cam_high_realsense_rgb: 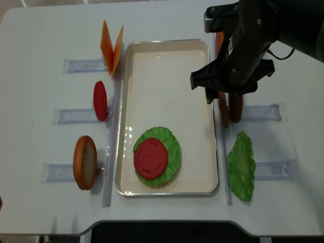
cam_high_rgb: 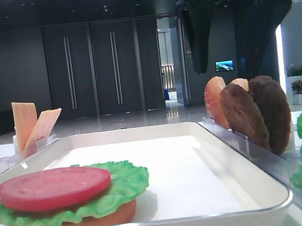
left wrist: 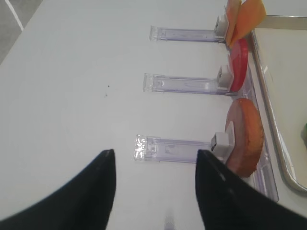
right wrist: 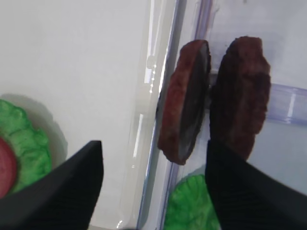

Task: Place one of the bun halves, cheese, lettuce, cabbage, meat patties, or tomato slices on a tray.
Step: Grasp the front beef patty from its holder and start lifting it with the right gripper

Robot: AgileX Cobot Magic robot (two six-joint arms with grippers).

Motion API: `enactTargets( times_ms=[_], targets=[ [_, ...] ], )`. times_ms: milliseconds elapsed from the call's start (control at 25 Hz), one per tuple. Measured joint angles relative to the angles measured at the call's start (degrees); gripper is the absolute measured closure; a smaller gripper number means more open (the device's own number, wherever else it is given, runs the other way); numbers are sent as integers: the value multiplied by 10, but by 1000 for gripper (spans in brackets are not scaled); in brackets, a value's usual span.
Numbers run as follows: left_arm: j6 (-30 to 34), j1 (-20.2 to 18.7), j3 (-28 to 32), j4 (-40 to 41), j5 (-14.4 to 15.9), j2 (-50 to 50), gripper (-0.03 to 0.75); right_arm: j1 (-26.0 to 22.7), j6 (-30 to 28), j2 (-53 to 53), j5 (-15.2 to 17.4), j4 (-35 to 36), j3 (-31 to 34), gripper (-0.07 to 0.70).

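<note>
White bench (cam_high_realsense_rgb: pixel 40 30) is carrying the tray (cam_high_realsense_rgb: pixel 167 48), already holding bun base, lettuce (cam_high_realsense_rgb: pixel 174 147) and tomato (cam_high_realsense_rgb: pixel 150 158). Right pincer (cam_high_realsense_rgb: pixel 223 98), spread, is hovering over the racked patties (right wrist: pixel 211 100); left pincer (left wrist: pixel 156 191) is idling spread.

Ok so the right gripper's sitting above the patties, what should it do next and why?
Probably lower the open right gripper around the nearer meat patty and close: both patties stand upright in the rack, and the stack on the tray ends at the tomato slice.

Overhead: right arm (cam_high_realsense_rgb: pixel 243 45) hides upper meat patties (cam_high_realsense_rgb: pixel 229 109); bun half (cam_high_rgb: pixel 76 221) mostly under lettuce (cam_high_rgb: pixel 122 191); left gripper unseen overhead
</note>
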Motion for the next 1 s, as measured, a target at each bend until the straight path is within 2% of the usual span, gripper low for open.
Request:
enactTargets(
  times_ms=[400,720,1000],
  targets=[
    [0,0,0,0,0,0,307,0,0,29,-24,1,-1,190],
    [0,0,0,0,0,0,307,-2,0,46,-27,-6,-1,191],
    [0,0,0,0,0,0,307,-6,14,48,-45,-36,-1,191]
  ],
)
